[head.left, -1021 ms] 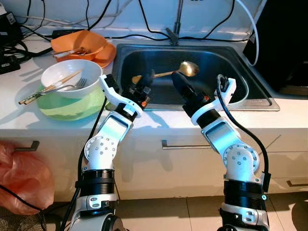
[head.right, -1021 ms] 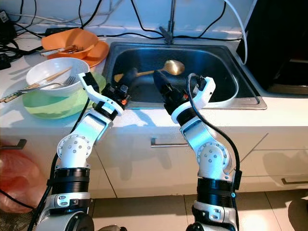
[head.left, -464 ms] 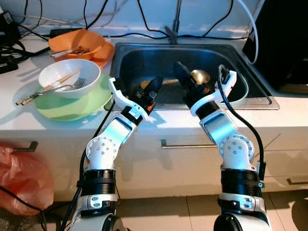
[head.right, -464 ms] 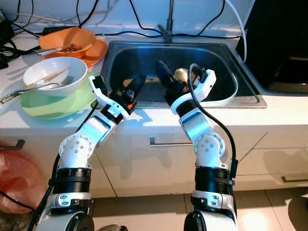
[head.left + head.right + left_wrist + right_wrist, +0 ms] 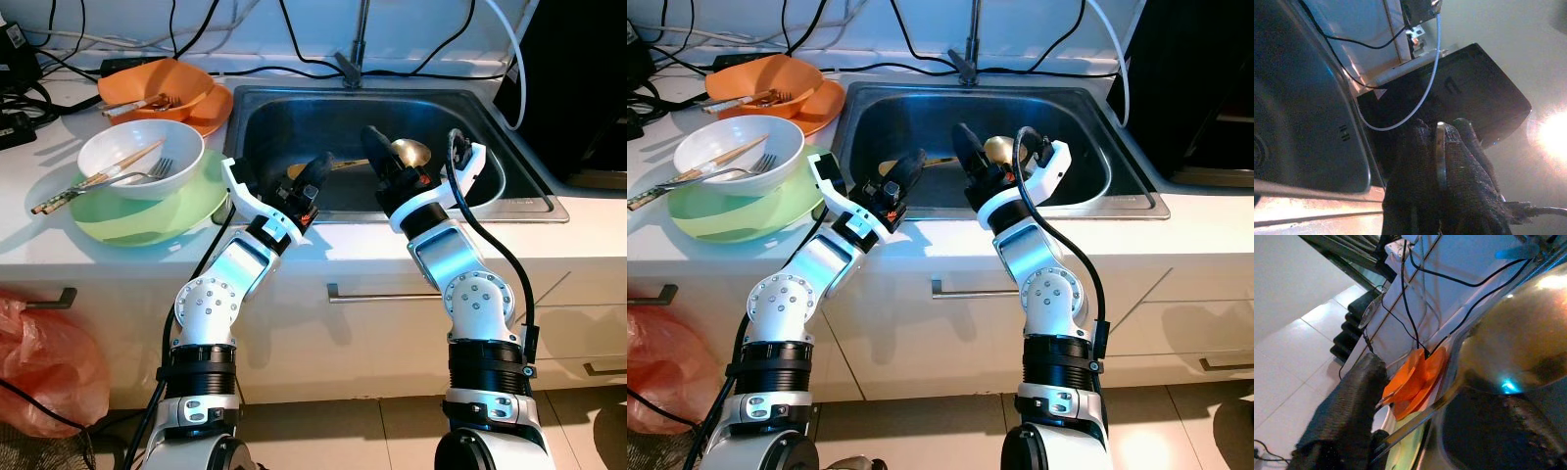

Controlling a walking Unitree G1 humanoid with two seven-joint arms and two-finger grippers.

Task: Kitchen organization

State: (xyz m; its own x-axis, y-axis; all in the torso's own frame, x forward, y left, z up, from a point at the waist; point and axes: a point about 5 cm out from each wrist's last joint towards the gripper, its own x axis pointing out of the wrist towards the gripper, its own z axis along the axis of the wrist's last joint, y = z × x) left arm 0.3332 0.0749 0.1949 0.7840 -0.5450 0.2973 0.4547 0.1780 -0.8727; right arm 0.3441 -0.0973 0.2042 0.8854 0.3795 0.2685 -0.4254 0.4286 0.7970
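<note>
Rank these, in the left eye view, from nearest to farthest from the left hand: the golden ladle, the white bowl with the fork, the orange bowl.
Measured from the left hand, which is shut on the ladle's handle:
1. golden ladle: above the sink, its handle in this hand.
2. white bowl: on the counter to the robot's left, on a green plate.
3. orange bowl: far back on the left counter.

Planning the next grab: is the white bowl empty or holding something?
Holding something: the white bowl has a fork and chopsticks resting in it, atop the green plate.
</note>
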